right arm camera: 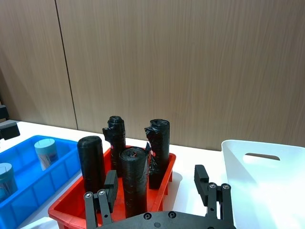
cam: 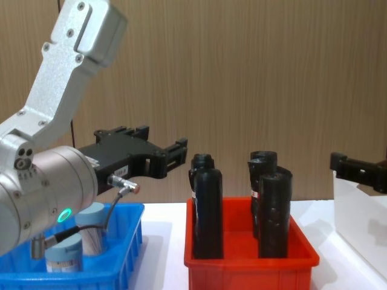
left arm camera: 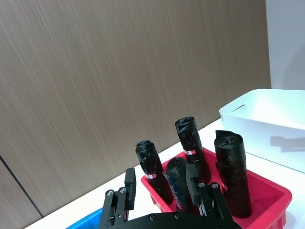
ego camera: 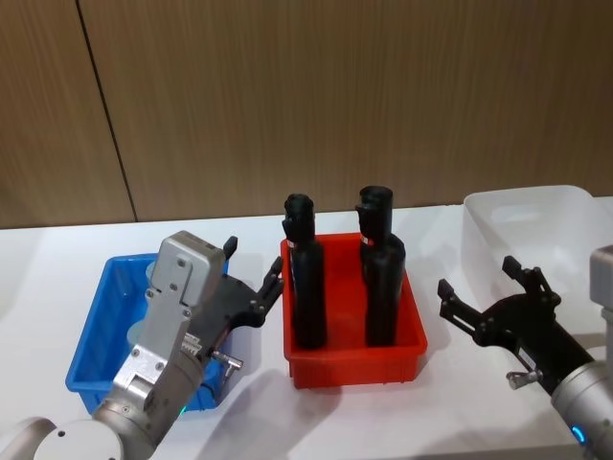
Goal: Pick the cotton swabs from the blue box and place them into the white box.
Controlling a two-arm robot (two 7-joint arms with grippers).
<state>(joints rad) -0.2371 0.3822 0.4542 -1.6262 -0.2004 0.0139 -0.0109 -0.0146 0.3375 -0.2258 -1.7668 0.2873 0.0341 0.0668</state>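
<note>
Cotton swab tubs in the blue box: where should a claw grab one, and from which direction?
Probably by the round side wall just below the lid, coming straight down from above. Each cotton swab tub stands upright, lid up, and the walls of the blue box would likely block a sideways approach. The open left claw is nearest.

the head camera looks steeply down on the red bin (ego camera: 354, 367) from above its front wall. the chest camera sits low and near, just above the bin's rim. the left wrist camera faces the bin from its blue box (ego camera: 91, 345) side, the right from its white box (ego camera: 479, 244) side. all four share the bin.
</note>
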